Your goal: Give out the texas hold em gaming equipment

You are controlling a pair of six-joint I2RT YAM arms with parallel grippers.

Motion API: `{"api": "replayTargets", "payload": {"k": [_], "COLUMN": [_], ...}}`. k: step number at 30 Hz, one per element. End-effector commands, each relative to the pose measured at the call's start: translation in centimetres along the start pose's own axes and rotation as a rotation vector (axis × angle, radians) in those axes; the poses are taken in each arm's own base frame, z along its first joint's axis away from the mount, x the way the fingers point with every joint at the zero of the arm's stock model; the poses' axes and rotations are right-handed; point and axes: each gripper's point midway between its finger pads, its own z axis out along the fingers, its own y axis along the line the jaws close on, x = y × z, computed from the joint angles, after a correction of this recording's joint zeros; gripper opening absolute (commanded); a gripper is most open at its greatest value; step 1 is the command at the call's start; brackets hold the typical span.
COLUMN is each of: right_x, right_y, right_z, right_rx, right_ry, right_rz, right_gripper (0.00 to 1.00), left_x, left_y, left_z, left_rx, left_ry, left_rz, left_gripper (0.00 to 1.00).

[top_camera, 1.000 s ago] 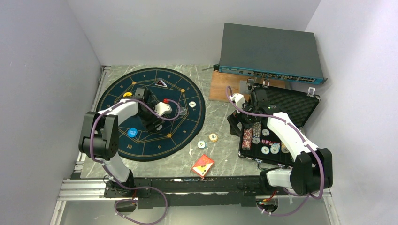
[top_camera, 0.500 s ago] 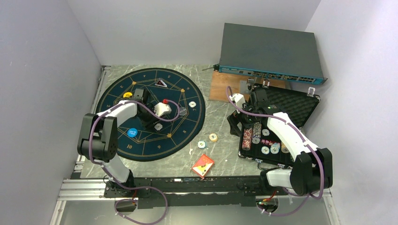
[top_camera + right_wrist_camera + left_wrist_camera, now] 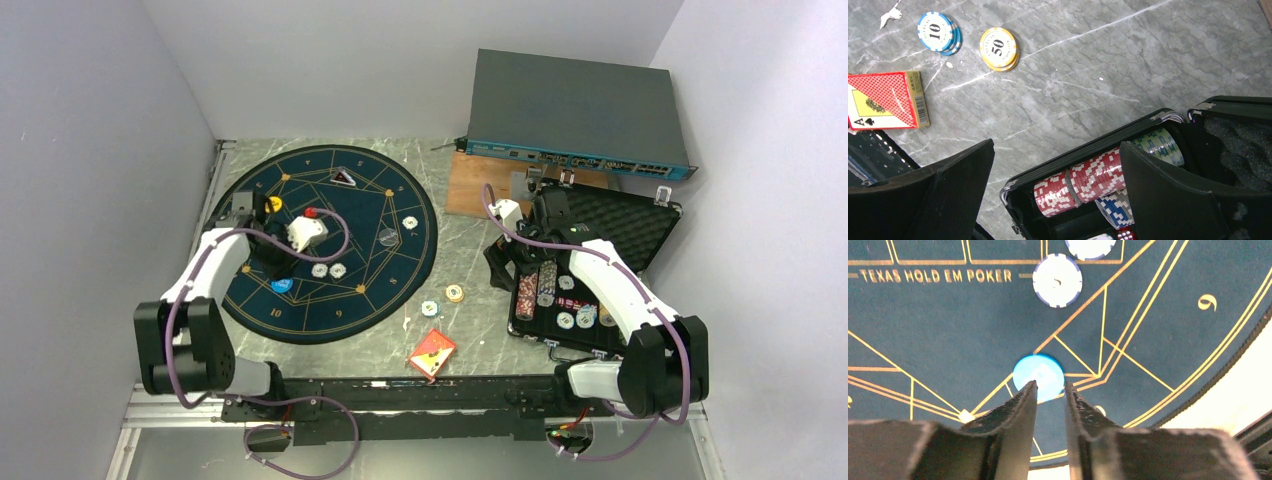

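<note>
My left gripper, a narrow empty slit, hovers at the blue disc just ahead; it looks light, stiff and slick, so I'd pinch opposite rims.

Poker count
One yellow disc, one blue disc, one card pack, two chip piles on the bench, three whitish chips on the mat.

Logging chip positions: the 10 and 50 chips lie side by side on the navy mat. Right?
No. The 10 chip and 50 chip lie side by side on the marble table instead; the right wrist view shows it.
</note>
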Motion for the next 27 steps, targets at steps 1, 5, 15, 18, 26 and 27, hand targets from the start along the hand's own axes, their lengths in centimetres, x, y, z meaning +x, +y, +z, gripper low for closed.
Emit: {"api": "replayTargets", "payload": {"k": [1, 5, 15, 18, 26, 27], "right_x": [-0.6, -0.7, -0.4, -0.4, -0.3, -0.3], "right_y": [0.1, 0.1, 0.0, 0.0, 0.0, 0.0], "right_z": [-0.1, -0.1, 0.0, 0.1, 0.1, 0.1], "right_rx": [-0.009, -0.014, -0.006, -0.009, -0.01, -0.01], "right_ry": [-0.024, -0.023, -0.013, -0.01, -0.008, -0.007], "right_rz": [-0.023, -0.023, -0.016, -0.014, -0.013, -0.012], "right_gripper": [1.0, 1.0, 1.0, 1.0, 1.0, 1.0], "left_x": [2.0, 0.0, -2.4, -2.7, -3.1, -3.2], "left_y": [-2.2, -1.7, -0.8, -0.7, 0.1, 0.3], "left_z": [-0.8, -0.1, 4.7, 5.5, 6.9, 7.1], "left_rx": [0.04, 0.012, 0.002, -0.001, 0.0, 0.0], "left_ry": [-0.011, -0.079, -0.013, -0.002, 0.02, 0.023], "left_rz": [0.008, 0.025, 0.087, 0.095, 0.094, 0.095], "left_gripper": [0.42, 0.61, 0.7, 0.7, 0.69, 0.69]}}
